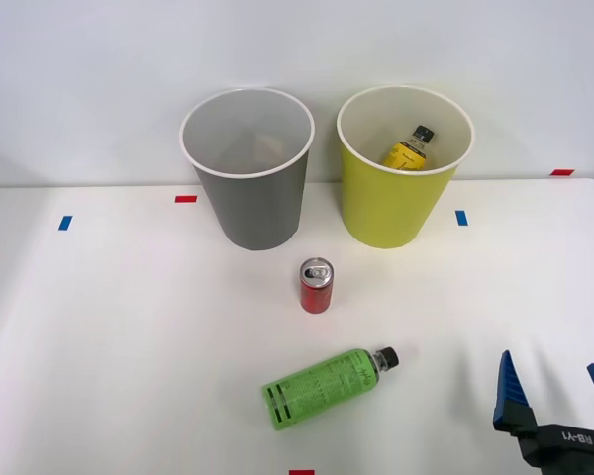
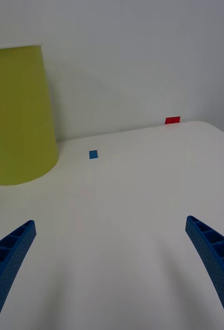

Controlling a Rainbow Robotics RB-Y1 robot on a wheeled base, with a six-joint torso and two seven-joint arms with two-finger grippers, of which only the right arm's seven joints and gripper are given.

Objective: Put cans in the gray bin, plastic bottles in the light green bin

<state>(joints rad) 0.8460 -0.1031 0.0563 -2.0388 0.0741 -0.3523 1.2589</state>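
Seeing the right pincer (image 1: 555, 389) hovering over the white tabletop (image 1: 129, 346) with its blue ribbed fingers (image 1: 509, 389) spread wide, gripping nothing. We're using the red can (image 1: 316, 285) as the landmark.

The can is standing upright, silver top and pull tab facing up, roughly mid-tabletop. The gray bin (image 1: 247, 188) is sitting just behind it and slightly toward our left. The light green bin (image 1: 396, 188) is sitting behind it toward our right; the two bins are standing side by side, near each other but apart. The yellow-label bottle (image 1: 409, 149) is leaning inside the light green bin, black cap up near the rim. We're seeing no objects inside the gray bin.

The green-label bottle (image 1: 325, 387) is lying on its side in front of the can, nearer to us, black cap pointing toward our right and slightly back. It's apart from the can.

Our pincer is sitting well to the right of the can and closer to us, also right of the green-label bottle, touching neither.

Through the wrist camera we're looking past both fingers (image 2: 9, 258) at bare tabletop, the light green bin's wall (image 2: 19, 113), a blue tape mark (image 2: 93, 154) and a red tape mark (image 2: 172, 120) near the back edge.
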